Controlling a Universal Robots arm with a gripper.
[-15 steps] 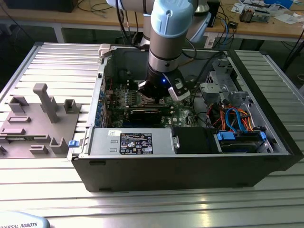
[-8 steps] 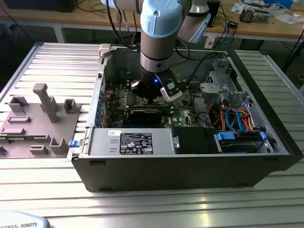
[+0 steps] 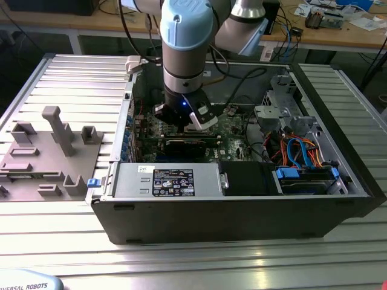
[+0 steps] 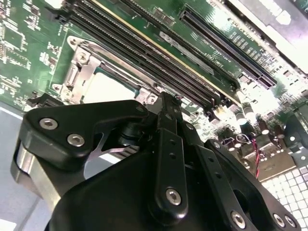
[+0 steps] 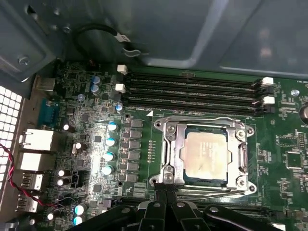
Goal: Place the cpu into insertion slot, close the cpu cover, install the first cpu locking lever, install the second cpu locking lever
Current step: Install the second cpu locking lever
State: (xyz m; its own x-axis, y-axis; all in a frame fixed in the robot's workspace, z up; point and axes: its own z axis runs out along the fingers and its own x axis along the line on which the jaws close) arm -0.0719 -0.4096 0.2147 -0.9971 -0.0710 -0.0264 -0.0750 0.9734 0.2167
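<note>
Just beside the slot (image 5: pixel 206 155), where the cpu (image 5: pixel 207 153) already lies seated under the lowered cover (image 5: pixel 169 149), the gripper (image 5: pixel 166 196) hovers with fingers pressed together — apparently empty, likely poised to work a locking lever.

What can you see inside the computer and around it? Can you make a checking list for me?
Surface: ribbed metal table carrying the open computer case.
Job's things: the cpu lies in the insertion slot; the cpu cover is down around it.
Clutter: grey fixture block on the exterior view's left.
Claw: claw low at the socket's edge, fingertips together.
Cables: blue and orange cables in the case; red and black wire by the ports.
Surroundings: wooden workbench behind.
</note>
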